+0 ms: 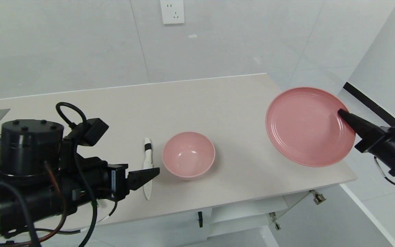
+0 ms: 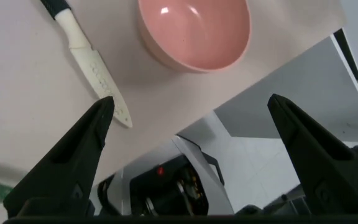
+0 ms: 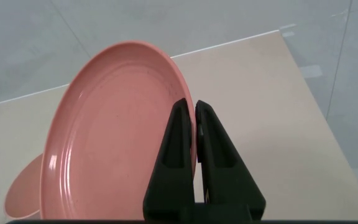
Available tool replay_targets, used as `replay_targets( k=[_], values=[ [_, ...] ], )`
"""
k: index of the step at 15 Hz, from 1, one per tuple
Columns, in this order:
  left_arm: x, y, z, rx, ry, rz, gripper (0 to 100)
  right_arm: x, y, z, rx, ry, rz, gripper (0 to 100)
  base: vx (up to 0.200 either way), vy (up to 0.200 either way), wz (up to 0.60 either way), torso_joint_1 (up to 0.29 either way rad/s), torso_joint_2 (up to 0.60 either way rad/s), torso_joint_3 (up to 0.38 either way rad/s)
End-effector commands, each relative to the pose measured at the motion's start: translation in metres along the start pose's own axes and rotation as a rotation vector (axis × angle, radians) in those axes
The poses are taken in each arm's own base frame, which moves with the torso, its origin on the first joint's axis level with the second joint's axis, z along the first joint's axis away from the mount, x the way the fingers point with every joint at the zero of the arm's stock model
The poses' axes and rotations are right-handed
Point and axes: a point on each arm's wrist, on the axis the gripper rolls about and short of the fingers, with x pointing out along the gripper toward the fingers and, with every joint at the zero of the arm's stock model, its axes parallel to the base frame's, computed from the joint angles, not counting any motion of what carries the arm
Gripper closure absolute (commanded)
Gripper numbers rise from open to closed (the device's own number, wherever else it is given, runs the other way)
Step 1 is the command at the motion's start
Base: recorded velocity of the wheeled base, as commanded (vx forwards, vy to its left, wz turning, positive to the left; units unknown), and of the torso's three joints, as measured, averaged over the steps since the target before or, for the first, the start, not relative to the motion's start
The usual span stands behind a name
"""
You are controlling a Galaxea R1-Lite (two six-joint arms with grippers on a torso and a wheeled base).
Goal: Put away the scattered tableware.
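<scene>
The pink plate (image 1: 303,127) (image 3: 104,137) is over the worktop's (image 1: 218,103) right end, tilted, its right rim pinched in the right gripper's (image 1: 342,113) (image 3: 196,112) jaws. A pink bowl (image 1: 188,155) (image 2: 194,28) sits upright near the front middle. Just left of it lies a white knife (image 1: 147,157) (image 2: 92,68), long axis running far to near, tip toward the near edge. The left gripper (image 1: 153,173) (image 2: 191,101) hangs above the blade, jaws wide. The worktop is beige; a socket (image 1: 172,11) sits on the tiled far wall.

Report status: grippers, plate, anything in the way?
Right gripper shut on pink plate rim, plate tilted at counter right end. Left gripper open, empty, by knife. Bowl beside knife, apart from plate.
</scene>
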Motion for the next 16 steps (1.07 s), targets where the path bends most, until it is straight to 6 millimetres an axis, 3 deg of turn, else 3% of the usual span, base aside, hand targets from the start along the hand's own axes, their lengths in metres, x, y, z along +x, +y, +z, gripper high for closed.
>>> replay_targets(
  k=[1,7,16],
  values=[
    [0.032,0.005,-0.001,-0.008,0.044,0.037,0,-0.001,0.001,0.002,-0.004,-0.010,0.005,100,0.000,0.000,0.00,0.000,0.00,0.000],
    [0.088,0.009,0.009,0.041,-0.012,0.056,0,-0.001,0.001,0.002,-0.004,-0.010,0.005,100,0.000,0.000,0.00,0.000,0.00,0.000],
    [0.127,0.015,0.013,0.030,0.005,0.070,0,-0.001,0.001,0.002,-0.005,-0.010,0.005,100,0.000,0.000,0.00,0.000,0.00,0.000]
  ],
)
